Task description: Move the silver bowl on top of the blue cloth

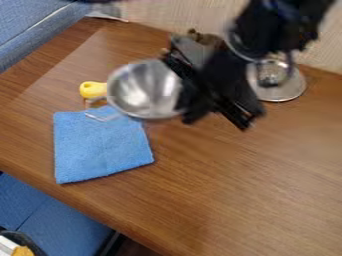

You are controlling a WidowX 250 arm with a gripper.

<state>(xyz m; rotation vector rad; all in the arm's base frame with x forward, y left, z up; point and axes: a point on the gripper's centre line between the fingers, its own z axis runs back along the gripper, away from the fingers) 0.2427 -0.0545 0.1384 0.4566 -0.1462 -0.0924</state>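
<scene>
Nearest you is a dark-rimmed container (23,246), down past the table's near edge. On the table (247,190), the blue cloth (103,147) lies toward the left end, just in from that near edge, with its top bare to take the bowl.

Next you have the bowl (145,90), tilted in the gripper (186,108), which is clamped on its right-hand rim. It hangs by the cloth's far edge as you see it; how high, you cannot tell. Behind its left side sits a yellow handle (93,89), nearer the table's left edge. Farthest off, close to the edge along the wall (163,15), is a round metal lid (277,86).

So your grasp and lift are done, and most of the carry looks done too. You have left a short shift nearer, over the middle of the cloth, then levelling, lowering and letting go.
</scene>
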